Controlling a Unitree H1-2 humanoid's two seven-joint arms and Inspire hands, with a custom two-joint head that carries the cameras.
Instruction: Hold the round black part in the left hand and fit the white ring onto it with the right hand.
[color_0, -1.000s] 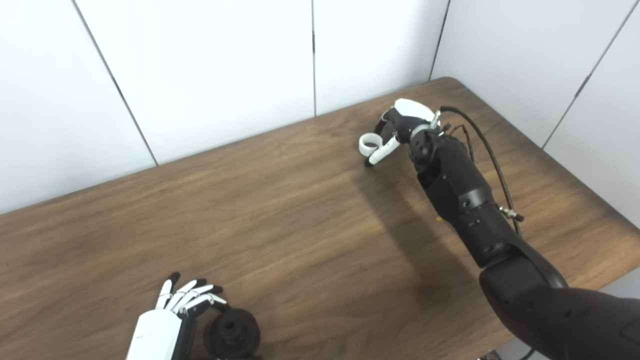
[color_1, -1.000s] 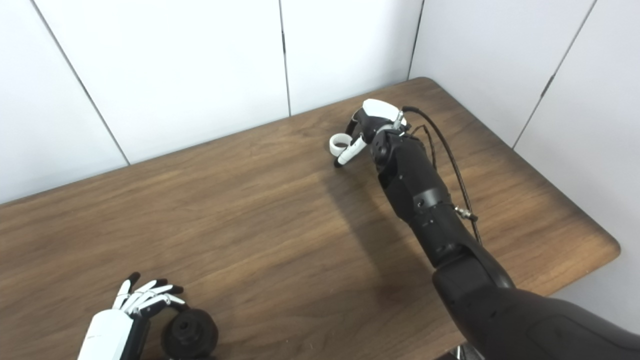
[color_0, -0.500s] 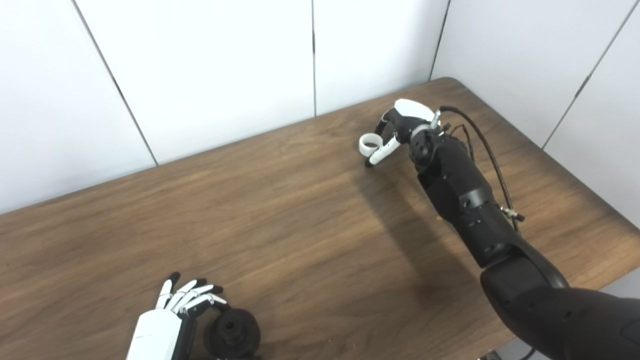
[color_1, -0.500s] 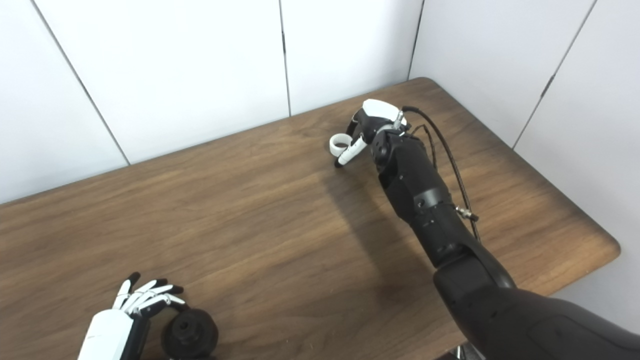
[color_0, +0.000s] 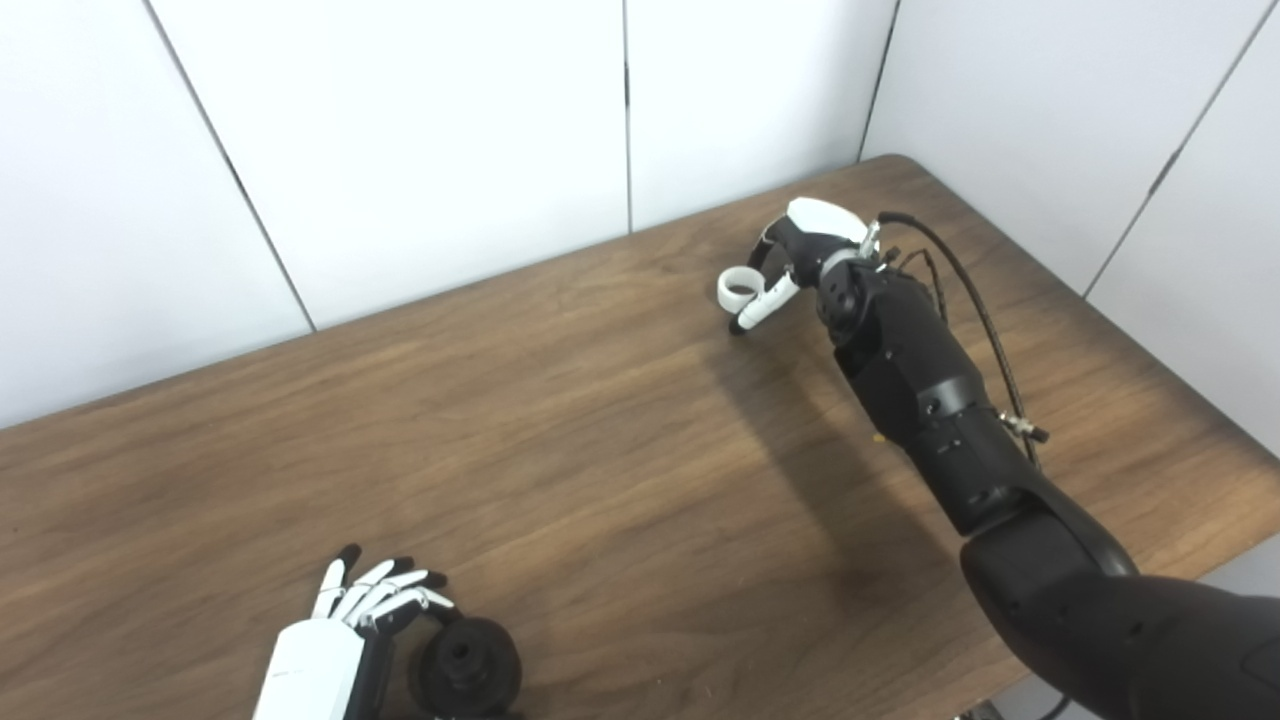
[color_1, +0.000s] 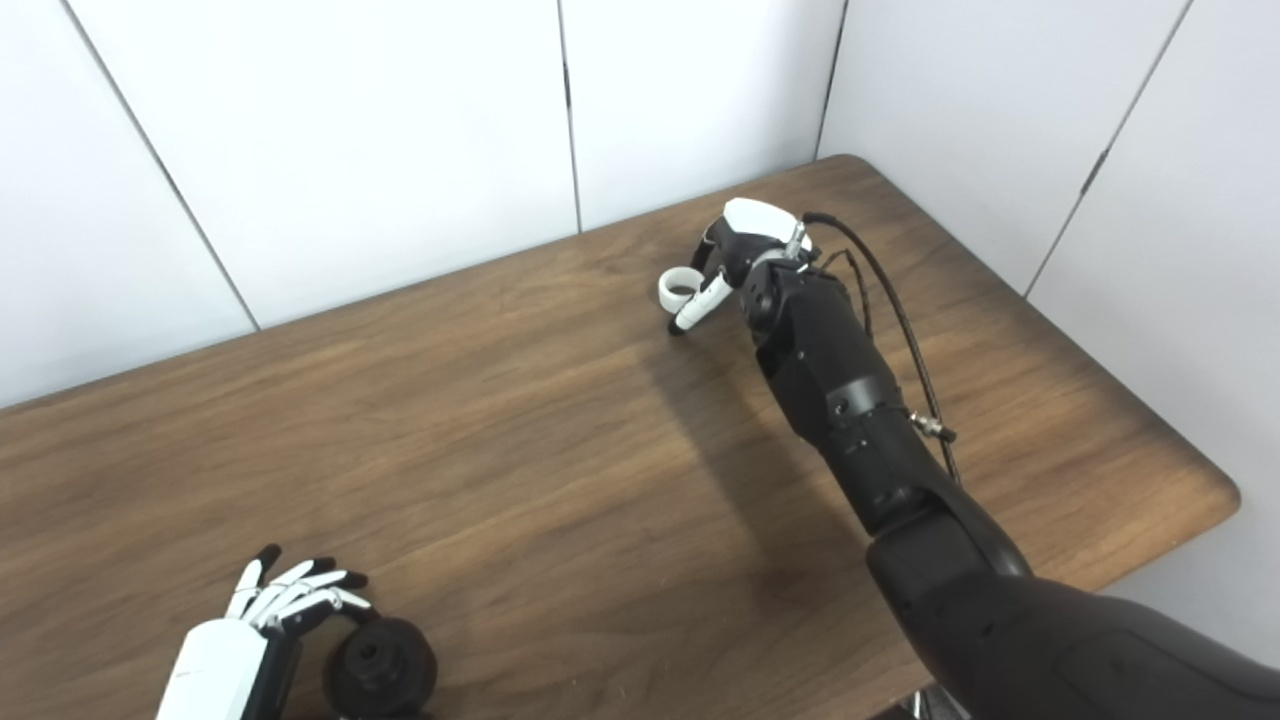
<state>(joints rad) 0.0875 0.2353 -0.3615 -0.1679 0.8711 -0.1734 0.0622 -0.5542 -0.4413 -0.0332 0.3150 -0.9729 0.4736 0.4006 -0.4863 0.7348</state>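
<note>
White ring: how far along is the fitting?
Done: nothing fitted. In hand: the right hand is at the white ring far across the table; lift unclear. The left hand is beside the round black part. Left: carry the ring over, fit it.

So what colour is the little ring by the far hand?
White. The ring shows best in the left eye view.

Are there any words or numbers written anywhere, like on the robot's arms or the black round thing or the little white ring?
No text can be read in either view.
Round black part: no label shows.
White ring: plain white.
Left robot hand and right robot hand: plain shells, no brand or number.
Table and wall panels: bare.
</note>
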